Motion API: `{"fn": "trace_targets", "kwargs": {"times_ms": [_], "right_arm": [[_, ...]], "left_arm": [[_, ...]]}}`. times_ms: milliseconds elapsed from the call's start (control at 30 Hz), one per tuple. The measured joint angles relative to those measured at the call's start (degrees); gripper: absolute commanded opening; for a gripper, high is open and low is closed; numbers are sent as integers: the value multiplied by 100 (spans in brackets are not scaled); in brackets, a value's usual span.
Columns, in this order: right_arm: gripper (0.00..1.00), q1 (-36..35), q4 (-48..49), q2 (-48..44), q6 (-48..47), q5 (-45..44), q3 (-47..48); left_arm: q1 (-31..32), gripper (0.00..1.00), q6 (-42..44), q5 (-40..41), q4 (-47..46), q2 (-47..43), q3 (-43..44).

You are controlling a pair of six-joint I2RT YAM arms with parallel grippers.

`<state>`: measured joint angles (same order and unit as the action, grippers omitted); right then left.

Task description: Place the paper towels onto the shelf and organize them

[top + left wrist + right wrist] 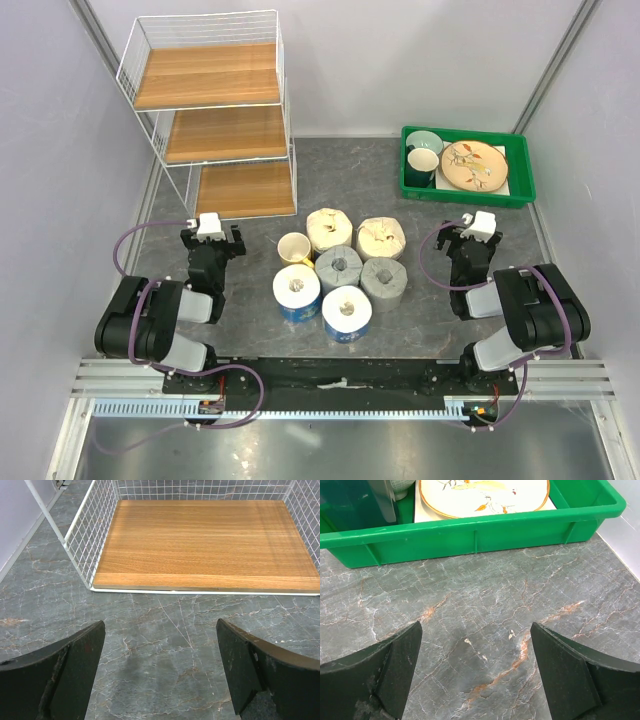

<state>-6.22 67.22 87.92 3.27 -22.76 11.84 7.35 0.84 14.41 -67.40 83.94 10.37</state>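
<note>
Paper towels (340, 270) all stand on end on the table (250, 200) between your two arms, not yet on the shelf (215, 120).

Your left gripper (160, 625) has its jaws spread wide over the grey marbled surface, and your right gripper (476, 626) is spread apart in the same way, low over the stone. Neither one grips a roll.

Just ahead of your left gripper lies the front edge of the shelf's lowest wooden board, with white wire mesh rising along its left side and back. Just ahead of your right gripper runs the near wall of the green tray (470, 535), and the rim of a patterned plate (485, 500) shows above it.

From the top view, the six rolls form one tight cluster midway between the grippers. The two cream rolls (329, 229) sit side by side at the far end, and the two grey rolls (338, 267) are directly in front of them. The two white-and-blue rolls (297, 291) are nearest your arm bases, towards the left. A yellow mug (294, 247) stands just beside the left cream roll, behind the left white-and-blue one.

The shelf occupies the far left corner. Its three tiers are stepped so that the lowest board reaches closest to your left gripper. The green tray sits at the far right and holds the plate and two cups (423, 155).
</note>
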Motion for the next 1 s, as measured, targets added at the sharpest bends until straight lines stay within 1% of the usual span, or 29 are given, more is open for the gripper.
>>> {"fn": "trace_targets", "kwargs": {"times_ms": [300,400,467,567,733,800,900,933,1000], "right_arm": [[98,2,0,0,2,-4,0],[98,2,-256,-107,11,-22,68],[98,0,-697,-411,11,-20,214],[98,2,-1034,-796,13,-20,354],[98,2,-1672,-1484,133,-177,551],[98,2,-2100,-1705,356,-321,715],[98,2,-3038,-1856,874,-461,1263],[98,2,-3375,-1860,1080,-457,1526],[98,2,-3775,-1860,1360,-426,1858]], "left_arm": [[0,99,0,0,0,0,0],[-7,99,0,-2,2,0,2],[-17,99,0,-2,0,0,2],[-24,99,0,7,17,-33,2],[9,99,-17,105,186,-442,0],[37,99,-48,273,363,-732,2],[61,99,-212,592,1132,-1246,210],[61,99,-328,710,1585,-1443,385],[61,99,-496,848,2090,-1694,664]]}}
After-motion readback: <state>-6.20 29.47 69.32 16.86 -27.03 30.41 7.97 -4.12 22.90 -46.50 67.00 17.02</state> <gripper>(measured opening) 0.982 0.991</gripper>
